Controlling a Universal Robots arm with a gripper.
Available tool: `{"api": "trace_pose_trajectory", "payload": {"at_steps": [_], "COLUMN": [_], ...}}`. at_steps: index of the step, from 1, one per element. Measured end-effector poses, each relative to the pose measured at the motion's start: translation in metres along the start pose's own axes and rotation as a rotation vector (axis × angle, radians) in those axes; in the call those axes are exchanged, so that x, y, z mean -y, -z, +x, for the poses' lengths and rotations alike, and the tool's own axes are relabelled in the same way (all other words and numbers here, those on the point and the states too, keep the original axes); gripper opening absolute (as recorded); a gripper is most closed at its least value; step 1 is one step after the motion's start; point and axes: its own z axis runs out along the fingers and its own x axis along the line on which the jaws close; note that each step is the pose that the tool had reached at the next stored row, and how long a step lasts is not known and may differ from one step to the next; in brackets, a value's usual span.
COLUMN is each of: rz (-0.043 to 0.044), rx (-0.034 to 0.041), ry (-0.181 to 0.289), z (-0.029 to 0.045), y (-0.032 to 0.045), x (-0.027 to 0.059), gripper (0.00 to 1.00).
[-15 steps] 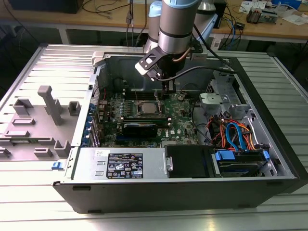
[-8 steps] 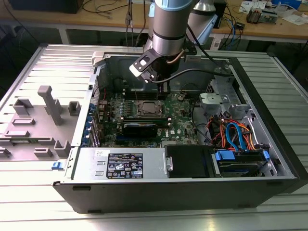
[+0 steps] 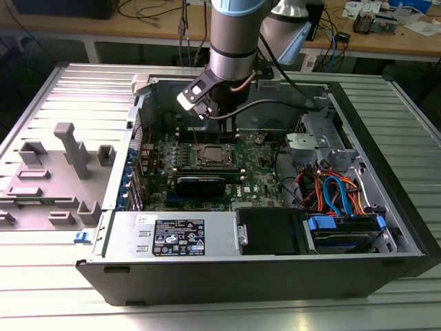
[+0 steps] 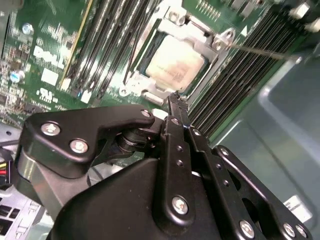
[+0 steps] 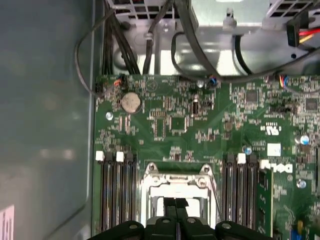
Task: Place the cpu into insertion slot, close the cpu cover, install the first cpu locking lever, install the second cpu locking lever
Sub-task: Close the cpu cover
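your arm (image 3: 231,41) reaches down into the open computer case (image 3: 386,227), which lies on its side on the ribbed metal counter (image 3: 41,289). a grey plastic fixture (image 3: 72,148) stands on the counter at the exterior view's left, right beside the case.

the tool (image 4: 175,100) has its two black fingers pressed together with nothing between them. in the first wrist view the tool (image 5: 175,204) tips sit over the edge of the insertion slot (image 5: 147,172); you cannot tell whether they touch the metal.

the cpu (image 4: 175,62) lies flat inside the insertion slot (image 4: 131,89) on the green board (image 5: 175,120), its pale metal top facing up. the cpu cover (image 4: 197,35) looks to be down around it, the frame bordering the chip on all sides that show. a thin lever rod (image 4: 265,51) runs out from the slot's corner across the black memory slots (image 4: 235,85). more memory slots (image 5: 115,195) flank the socket on the other side. in the exterior view the cpu (image 3: 210,156) sits near the middle of the board, just below the arm's wrist.
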Motion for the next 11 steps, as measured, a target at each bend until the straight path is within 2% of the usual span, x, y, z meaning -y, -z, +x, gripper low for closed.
{"api": "trace_pose_trajectory", "payload": {"at_steps": [6,11], "rz": [0.0000,0.0001], "rx": [-0.0001,-0.0001], "ry": [0.000,0.000], "z": [0.0004,0.0004], "y": [-0.0005,-0.0005], "x": [0.0169,0.0180], "gripper": [0.11,0.11]}}
